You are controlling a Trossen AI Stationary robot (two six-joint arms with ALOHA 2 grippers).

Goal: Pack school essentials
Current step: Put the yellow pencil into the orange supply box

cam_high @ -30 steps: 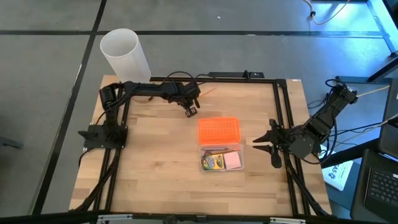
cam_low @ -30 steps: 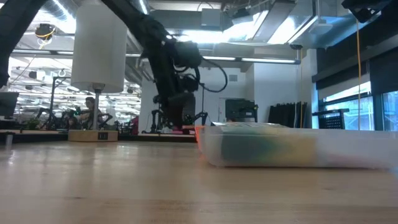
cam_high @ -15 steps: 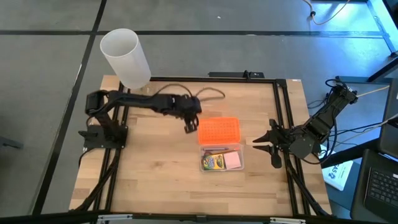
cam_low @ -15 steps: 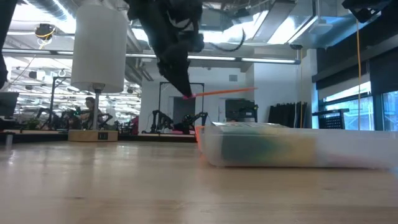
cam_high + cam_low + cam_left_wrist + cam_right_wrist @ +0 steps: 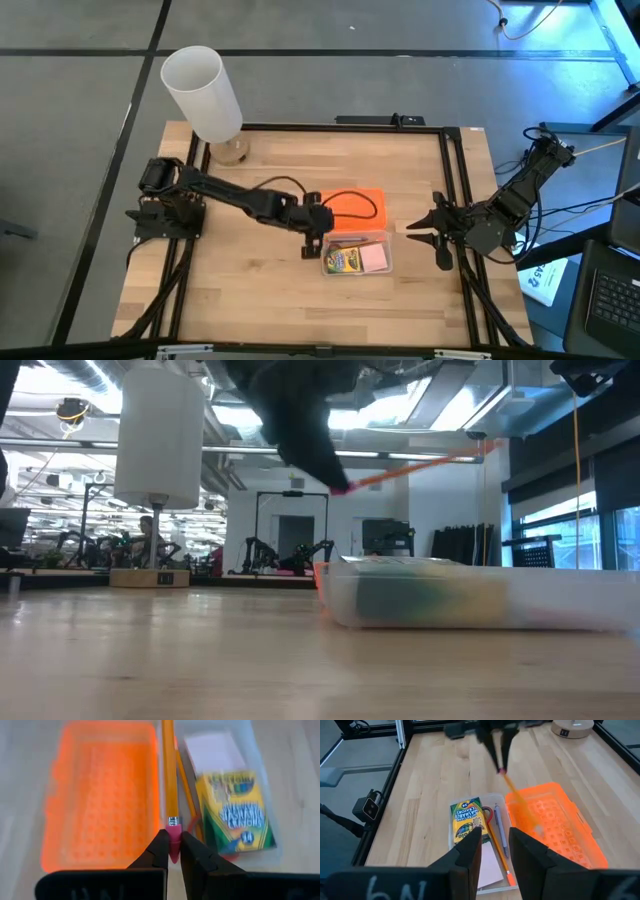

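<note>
My left gripper [image 5: 313,243] hangs over the far left corner of the clear box [image 5: 357,257], shut on an orange pencil [image 5: 169,775]. The pencil points away over the seam between the box and the orange lid [image 5: 352,210]. Lying in the box are the green-and-yellow crayon box [image 5: 235,810], the pink pad [image 5: 212,750], a second pencil [image 5: 499,852], a pen [image 5: 501,837] and red scissors [image 5: 487,812]. My right gripper [image 5: 428,232] waits open at the table's right edge. My left gripper pinches the pencil's pink eraser end [image 5: 173,845] between its two fingertips, slanting down from the table's left. The fingers lie along the pencil. The pencil is lifted clear above the box, its free end [image 5: 485,452] tilted upward.
A tall white cylinder [image 5: 200,95] stands on a round base at the table's far left corner. The orange lid lies flat just beyond the clear box. Bare wood stretches along the table's near side and left part. A black frame rail runs round the table.
My left gripper has swung from the table's far edge toward the near side and right, rising as it went, and now hangs beside the clear box. The pencil has travelled with it, lifted clear; it was level half a second ago and now tilts with its free end up.
</note>
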